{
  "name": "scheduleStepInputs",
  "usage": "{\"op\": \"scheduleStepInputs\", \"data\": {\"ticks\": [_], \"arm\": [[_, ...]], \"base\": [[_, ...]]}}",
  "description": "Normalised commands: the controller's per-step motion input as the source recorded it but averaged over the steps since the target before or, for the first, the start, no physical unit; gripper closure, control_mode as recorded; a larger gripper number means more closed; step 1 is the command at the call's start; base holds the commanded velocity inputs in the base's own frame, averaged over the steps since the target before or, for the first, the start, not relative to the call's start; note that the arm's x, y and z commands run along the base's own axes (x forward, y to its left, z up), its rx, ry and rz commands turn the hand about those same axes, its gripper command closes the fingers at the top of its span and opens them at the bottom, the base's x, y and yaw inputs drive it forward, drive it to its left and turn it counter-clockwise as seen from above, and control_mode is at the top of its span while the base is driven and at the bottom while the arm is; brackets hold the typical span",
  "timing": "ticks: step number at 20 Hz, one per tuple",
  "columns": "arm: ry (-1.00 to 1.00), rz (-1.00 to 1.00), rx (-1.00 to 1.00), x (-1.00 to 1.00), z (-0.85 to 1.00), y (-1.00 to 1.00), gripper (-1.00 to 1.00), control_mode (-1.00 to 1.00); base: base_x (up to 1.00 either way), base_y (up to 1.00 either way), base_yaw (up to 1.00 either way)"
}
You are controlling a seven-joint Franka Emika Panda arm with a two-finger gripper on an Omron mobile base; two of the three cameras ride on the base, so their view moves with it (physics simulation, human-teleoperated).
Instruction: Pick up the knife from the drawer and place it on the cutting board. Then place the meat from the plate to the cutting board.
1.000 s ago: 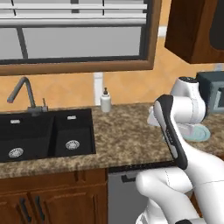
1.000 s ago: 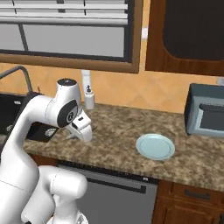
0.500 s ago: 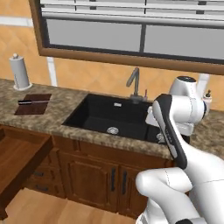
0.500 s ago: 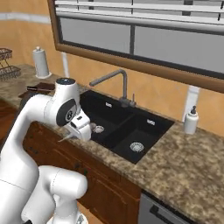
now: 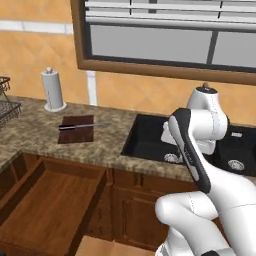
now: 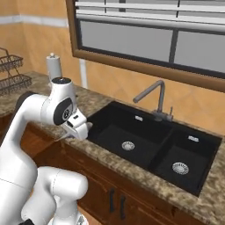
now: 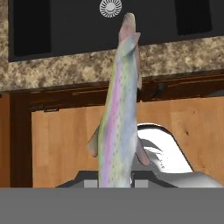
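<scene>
1. Drawer [image 5: 47, 205], lower left of left base view: pulled wide open, plain wood bottom bare. Judged: left open since knife was taken out of it.
2. Sink [image 6: 154, 143], centre-right of right base view: black double basin w/ tap behind. Hand view looks down over its front edge to cabinet fronts below.
3. Cutting board [image 5: 76, 128], left-centre of left base view, flat on granite counter [image 5: 30, 132] near paper-towel roll [image 5: 53, 89]. Knife [image 5: 80, 125] lies across it, blade toward frame right — 1st half of task looks done.
4. Meat [image 7: 117, 109] = a whole fish, centre of hand view, running up from the gripper [image 7: 114, 183]. Fingers closed on its head end, so it hangs out ahead of hand for carrying; judged en route to board.
5. Views: left base view gives board, knife and drawer; hand view gives the fish and the grip.
</scene>
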Motion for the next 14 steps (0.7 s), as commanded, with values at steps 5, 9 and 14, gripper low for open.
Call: {"op": "scheduleStepInputs", "data": {"ticks": [5,9,14], "arm": [[0.00,0.00,0.00,0.00,0.00,0.00,1.00,1.00],[0.00,0.00,0.00,0.00,0.00,0.00,1.00,1.00],[0.04,0.12,0.02,0.47,0.00,0.09,1.00,-1.00]], "base": [[0.69,0.66,-0.17],[0.88,0.01,0.03],[0.32,0.00,0.05]]}}
